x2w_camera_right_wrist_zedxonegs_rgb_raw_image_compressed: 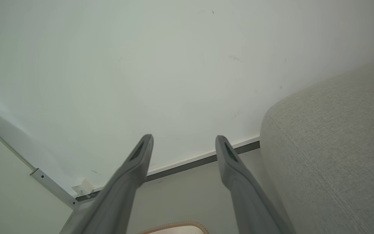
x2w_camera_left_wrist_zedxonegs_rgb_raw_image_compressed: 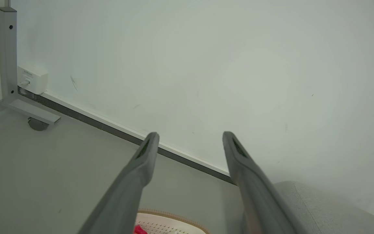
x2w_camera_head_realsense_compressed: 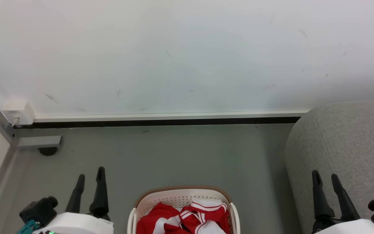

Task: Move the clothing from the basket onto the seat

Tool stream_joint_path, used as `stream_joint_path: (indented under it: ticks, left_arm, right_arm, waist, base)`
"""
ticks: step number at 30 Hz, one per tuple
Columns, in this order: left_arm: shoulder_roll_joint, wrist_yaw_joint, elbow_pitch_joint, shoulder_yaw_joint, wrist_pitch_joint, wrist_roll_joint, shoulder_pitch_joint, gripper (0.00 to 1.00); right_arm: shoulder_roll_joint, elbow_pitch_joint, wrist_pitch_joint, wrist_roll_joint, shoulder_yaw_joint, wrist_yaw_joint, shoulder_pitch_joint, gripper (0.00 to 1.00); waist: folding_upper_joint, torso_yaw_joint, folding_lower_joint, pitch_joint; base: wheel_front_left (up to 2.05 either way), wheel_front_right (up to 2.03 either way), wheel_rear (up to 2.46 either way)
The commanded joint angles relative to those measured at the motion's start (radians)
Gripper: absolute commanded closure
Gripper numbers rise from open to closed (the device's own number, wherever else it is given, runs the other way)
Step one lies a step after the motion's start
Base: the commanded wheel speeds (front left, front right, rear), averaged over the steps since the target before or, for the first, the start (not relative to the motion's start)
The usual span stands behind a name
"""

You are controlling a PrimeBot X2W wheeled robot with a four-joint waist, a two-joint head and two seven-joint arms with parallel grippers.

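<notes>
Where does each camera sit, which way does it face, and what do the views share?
Head view: head-mounted, looking down at the basket of clothing; left gripper and right gripper show, open.
Left wrist view: left wrist, looking along its fingers toward the wall.
Right wrist view: right wrist, looking along its fingers past the seat toward the wall.
All share the basket rim and the seat.

My left hand [x2w_camera_head_realsense_compressed: 91, 173] and right hand [x2w_camera_head_realsense_compressed: 324, 175] each have two long, black, tapering fingers [x2w_camera_head_realsense_compressed: 100, 191] with dark slotted pads [x2w_camera_left_wrist_zedxonegs_rgb_raw_image_compressed: 143, 150] near the tips. Behind them are smooth white wrist shells [x2w_camera_head_realsense_compressed: 76, 224] and chunky black knobs [x2w_camera_head_realsense_compressed: 39, 209]. A small teal piece [x2w_camera_head_realsense_compressed: 28, 226] shows on the left.
</notes>
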Motion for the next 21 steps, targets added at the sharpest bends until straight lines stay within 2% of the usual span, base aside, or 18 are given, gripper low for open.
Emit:
stream_joint_path:
  ticks: [1, 21]
  left_arm:
    - [0.01, -0.002, -0.012, 0.001, -0.009, 0.041, -0.011, 0.0]
    - [0.008, -0.007, 0.003, 0.001, -0.059, 0.223, -0.008, 0.0]
  right_arm:
    - [-0.001, -0.006, -0.011, -0.029, 0.003, -0.001, -0.003, 0.0]
    - [0.003, 0.002, -0.062, -0.198, 0.008, -0.001, 0.006, 0.0]
  waist:
    - [0.0, 0.001, 0.0, 0.0]
    - [0.0, 0.009, 0.0, -0.003]
  base:
    - [0.0, 0.0, 0.0]
    - [0.0, 0.0, 0.0]
